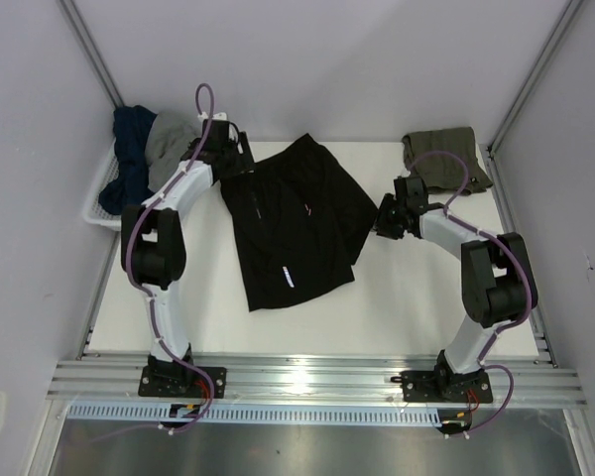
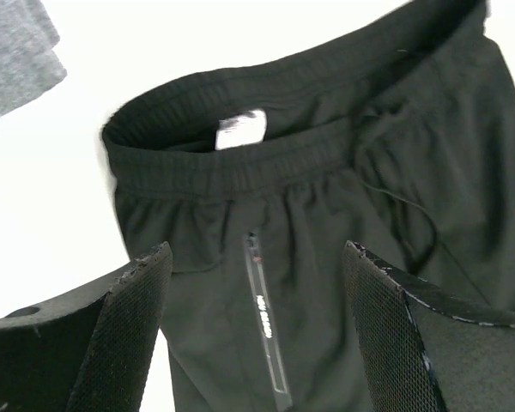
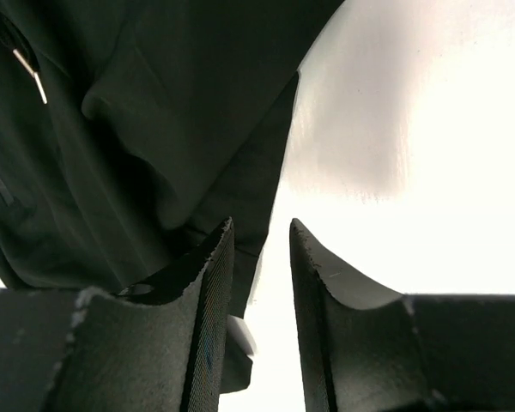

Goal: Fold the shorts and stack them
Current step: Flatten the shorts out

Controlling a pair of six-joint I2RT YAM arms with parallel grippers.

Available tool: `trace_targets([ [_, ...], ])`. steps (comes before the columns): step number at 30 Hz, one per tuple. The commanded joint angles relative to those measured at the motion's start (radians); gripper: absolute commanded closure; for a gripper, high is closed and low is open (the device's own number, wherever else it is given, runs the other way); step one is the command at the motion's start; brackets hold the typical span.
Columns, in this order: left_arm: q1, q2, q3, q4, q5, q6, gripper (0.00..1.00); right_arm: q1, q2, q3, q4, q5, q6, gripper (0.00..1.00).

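The black shorts point(image 1: 297, 223) lie spread out flat in the middle of the white table, waistband toward the back left. My left gripper point(image 1: 240, 159) hovers over them just below the waistband. In the left wrist view it point(image 2: 256, 251) is open wide, with the shorts point(image 2: 326, 172) and their zip pocket under the gap. My right gripper point(image 1: 385, 220) is at the shorts' right edge. Its jaws point(image 3: 262, 227) stand a narrow gap apart, and the hem of the black shorts point(image 3: 154, 112) runs into that gap beside the left finger. The olive-green shorts point(image 1: 444, 159) lie folded at the back right.
A white basket point(image 1: 97, 213) at the back left holds dark blue and grey clothes; the grey cloth point(image 2: 17, 51) shows in the left wrist view. White walls and metal rails enclose the table point(image 1: 397, 307) on three sides.
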Motion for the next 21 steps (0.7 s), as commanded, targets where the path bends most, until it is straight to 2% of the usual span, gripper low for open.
trace_targets([
  [1,-0.007,0.035,0.067,-0.033,-0.079,0.017,0.18,-0.002,0.003,0.003,0.028,0.042,-0.019,0.66],
  [11,-0.007,0.109,0.116,-0.07,-0.079,0.018,0.2,-0.025,0.094,0.026,0.071,0.042,0.001,0.63],
  [21,-0.004,0.097,0.079,-0.095,-0.093,0.033,0.2,-0.013,0.166,0.077,0.069,0.048,0.013,0.63],
])
